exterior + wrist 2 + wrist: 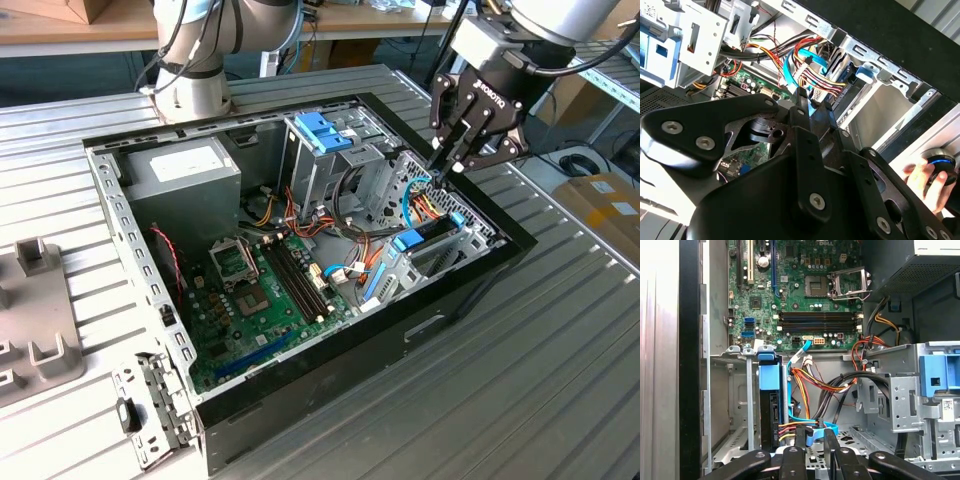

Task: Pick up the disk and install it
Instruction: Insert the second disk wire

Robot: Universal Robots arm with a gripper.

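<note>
Spread across the exterior view, a ribbed silver metal table [560, 380], and on it a large open black computer case [440, 300] lying on its side. Inside, a green circuit motherboard [255, 300] on the case floor, with a big grey power-supply box [185, 180] bearing a white sticker toward the exterior view's left. Next to that, a silver metal drive cage [325, 165] topped by a blue plastic handle [322, 132]. Poised above the case's corner on the exterior view's right, the black multi-link gripper [447, 165], seen in the first wrist view [815, 437] just over a bundle of wiring; it is partly open. Below it, the disk [410, 240], standing on edge in a metal bay at that corner, its blue carrier frame uppermost and apart from the gripper, shown too in the first wrist view [769, 390]. Just beside the disk, a flat blue data cable [812, 427] and a loose bunch of orange, red and yellow wires [815, 385]. Outside the case in the second wrist view, a person's hand [925, 180] on a small round dark object with a blue ring [940, 162].
</note>
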